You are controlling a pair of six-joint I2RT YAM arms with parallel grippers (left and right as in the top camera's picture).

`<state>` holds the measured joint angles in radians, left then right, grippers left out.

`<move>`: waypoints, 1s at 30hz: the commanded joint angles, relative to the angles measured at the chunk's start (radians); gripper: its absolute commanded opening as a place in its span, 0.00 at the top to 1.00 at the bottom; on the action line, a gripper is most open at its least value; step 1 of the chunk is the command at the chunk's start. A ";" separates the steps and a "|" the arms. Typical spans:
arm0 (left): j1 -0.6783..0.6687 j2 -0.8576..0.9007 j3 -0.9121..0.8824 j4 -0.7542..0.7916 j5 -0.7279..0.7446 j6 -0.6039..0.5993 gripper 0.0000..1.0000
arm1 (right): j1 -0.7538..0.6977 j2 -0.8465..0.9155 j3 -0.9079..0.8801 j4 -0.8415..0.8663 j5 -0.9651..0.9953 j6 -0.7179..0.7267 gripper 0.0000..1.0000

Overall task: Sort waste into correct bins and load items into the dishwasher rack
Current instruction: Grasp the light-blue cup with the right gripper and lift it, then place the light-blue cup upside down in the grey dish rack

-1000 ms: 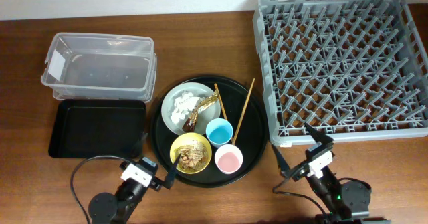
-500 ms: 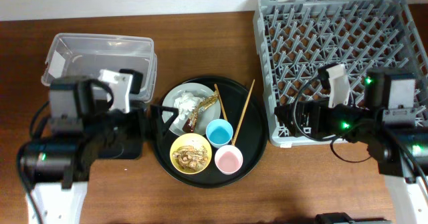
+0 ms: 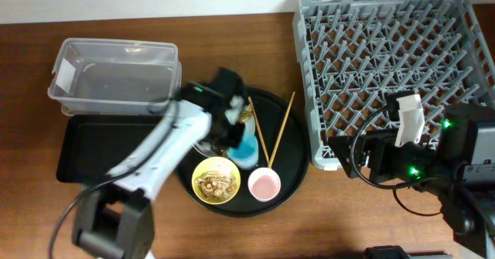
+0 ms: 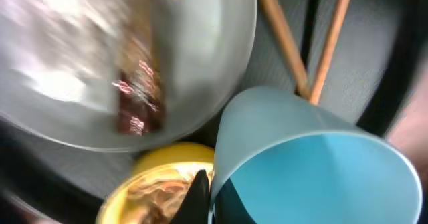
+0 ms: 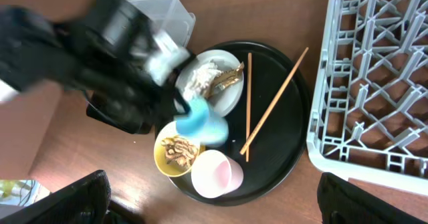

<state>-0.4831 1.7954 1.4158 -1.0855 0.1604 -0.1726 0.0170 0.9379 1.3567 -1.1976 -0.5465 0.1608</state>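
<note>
My left gripper (image 4: 208, 196) is shut on the rim of the light blue cup (image 4: 314, 164), one finger inside and one outside the wall. The cup (image 3: 247, 148) tilts over the round black tray between the yellow bowl (image 3: 216, 179) of brown scraps and the chopsticks (image 3: 282, 131). The grey-green plate (image 5: 224, 90) carries white tissue (image 5: 197, 77) and a brown-gold wrapper (image 4: 137, 90). The pink cup (image 3: 264, 185) sits at the tray's front. My right gripper (image 3: 349, 157) hangs open and empty by the front left corner of the grey dishwasher rack (image 3: 394, 73).
A clear tub (image 3: 116, 77) stands at the back left, with a shallow black rectangular tray (image 3: 89, 147) in front of it. The left arm stretches across that tray and the plate. The round black tray (image 3: 298, 158) lies close beside the rack.
The left arm swung right from beside the tub onto the round tray, and its gripper went from open to shut on the blue cup. The right arm rose.
</note>
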 commanded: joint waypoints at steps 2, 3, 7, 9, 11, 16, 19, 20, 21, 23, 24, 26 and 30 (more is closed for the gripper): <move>0.280 -0.172 0.156 -0.017 0.959 0.251 1.00 | 0.052 0.051 0.016 0.008 -0.135 -0.110 0.15; 0.320 -0.173 0.156 -0.039 1.155 0.304 1.00 | 0.096 0.085 0.016 0.028 -0.163 -0.119 0.15; 0.301 -0.177 0.156 -0.061 1.400 0.305 1.00 | 0.207 0.193 0.016 0.301 -0.363 -0.142 0.04; 0.279 -0.177 0.156 -0.068 1.400 0.304 1.00 | 0.208 0.223 0.016 0.435 -0.509 -0.134 0.03; 0.257 -0.177 0.156 -0.068 1.400 0.302 1.00 | 0.208 0.249 0.016 0.465 -0.533 -0.100 0.10; 0.257 -0.177 0.156 -0.047 1.385 0.302 1.00 | 0.208 0.252 0.016 0.403 -0.658 -0.101 0.14; 0.257 -0.177 0.156 -0.037 1.365 0.302 1.00 | 0.222 0.252 0.016 0.391 -0.667 -0.105 0.29; 0.257 -0.177 0.156 -0.037 1.354 0.302 1.00 | 0.243 0.252 0.016 0.396 -0.665 -0.105 0.30; 0.256 -0.177 0.156 -0.038 1.354 0.302 1.00 | 0.264 0.252 0.016 0.414 -0.644 -0.105 0.39; 0.256 -0.177 0.156 -0.038 1.353 0.302 0.95 | 0.258 0.250 0.016 0.417 -0.615 -0.104 0.40; 0.257 -0.177 0.156 -0.061 1.270 0.302 0.52 | 0.213 0.233 0.016 0.415 -0.603 -0.100 0.44; 0.257 -0.177 0.156 -0.130 0.937 0.278 0.24 | 0.048 0.172 0.016 0.348 -0.533 -0.075 0.47; 0.257 -0.177 0.156 -0.147 0.597 0.184 0.15 | -0.270 0.109 0.016 -0.046 0.031 -0.022 0.47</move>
<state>-0.2256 1.6249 1.5673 -1.2308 0.9321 0.0509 -0.1806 1.0451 1.3708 -1.1187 -0.8940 0.0837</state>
